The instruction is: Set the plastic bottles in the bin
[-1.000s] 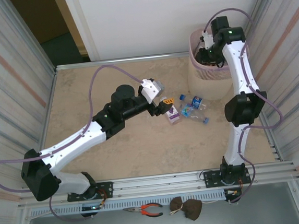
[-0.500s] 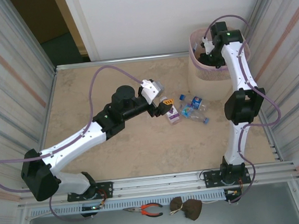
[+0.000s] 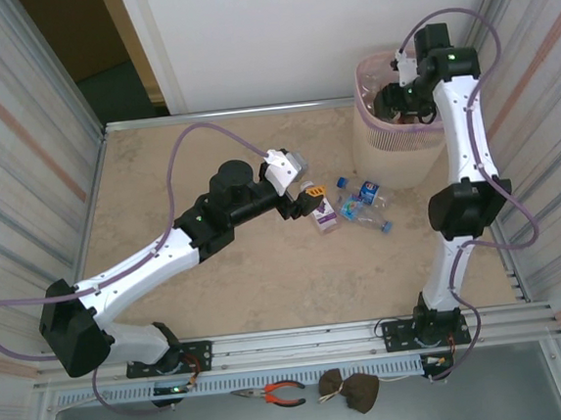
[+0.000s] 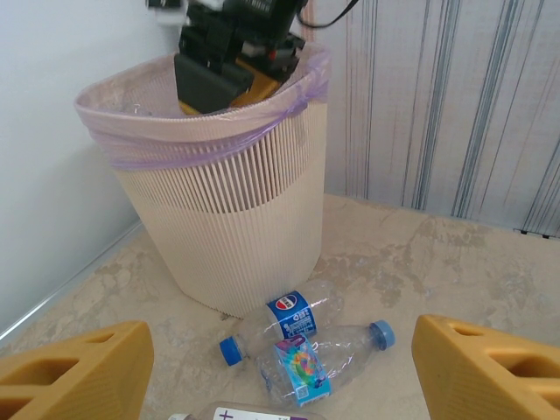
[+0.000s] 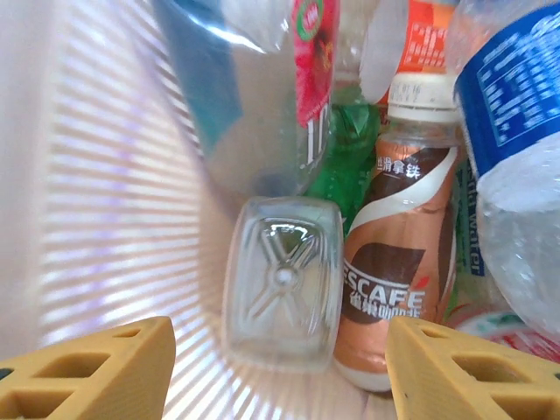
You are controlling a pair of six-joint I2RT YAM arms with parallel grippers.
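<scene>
The pale pink bin (image 3: 389, 130) stands at the table's back right, its liner round the rim. My right gripper (image 3: 396, 97) reaches into its mouth and is open (image 5: 280, 376). Below it lie several dropped bottles: a clear square-based bottle (image 5: 282, 280), a brownish-orange Nescafe bottle (image 5: 398, 271), a green bottle (image 5: 348, 166) and a blue-labelled one (image 5: 516, 122). My left gripper (image 3: 309, 200) hovers open (image 4: 280, 376) high over the table. Just ahead of it lie a Pepsi bottle (image 4: 293, 315), a colourful-labelled bottle (image 4: 324, 360) and a purple-labelled bottle (image 3: 325, 214).
The corrugated side walls (image 3: 546, 98) close in on the table right and left, and the bin nearly touches the right wall. Bare tabletop (image 3: 178, 160) spreads left of the bottles. Pliers (image 3: 277, 395) and a brown bundle (image 3: 350, 389) lie on the ledge in front of the arm bases.
The right arm's wrist has swung up and to the right over the bin, with the gripper staying in its mouth. The left arm and the table bottles have not moved.
</scene>
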